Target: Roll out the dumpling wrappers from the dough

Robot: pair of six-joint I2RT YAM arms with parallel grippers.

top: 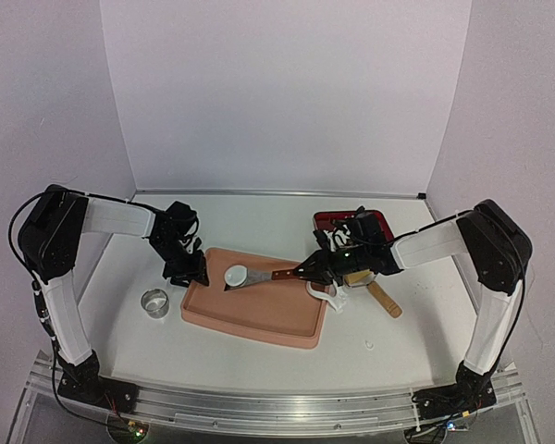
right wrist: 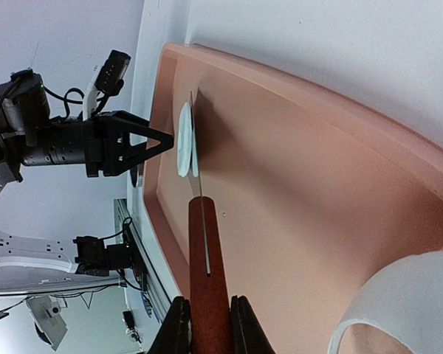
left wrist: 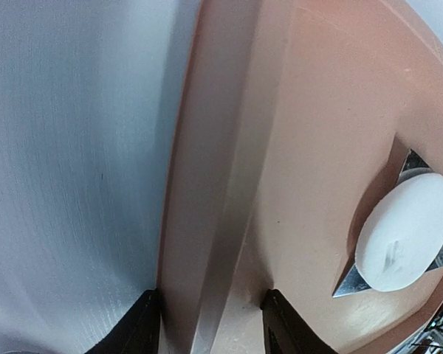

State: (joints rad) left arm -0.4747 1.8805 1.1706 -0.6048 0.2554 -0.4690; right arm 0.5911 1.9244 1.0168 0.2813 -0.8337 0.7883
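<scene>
My right pincer (right wrist: 207,328) clenches the spatula (right wrist: 205,251), with a dumpling wrapper (left wrist: 404,243) resting on its blade inside the tray (top: 259,322). It looks soft and easily torn, so I'd carry it from beneath, not pinch it. My left pincer (left wrist: 210,324) straddles the tray rim; whether it grips, I cannot tell.

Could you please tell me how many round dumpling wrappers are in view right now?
1. The dumpling wrapper lies on the spatula blade over the left part of the pink tray. More may be hidden in the red tray behind the right arm.
</scene>
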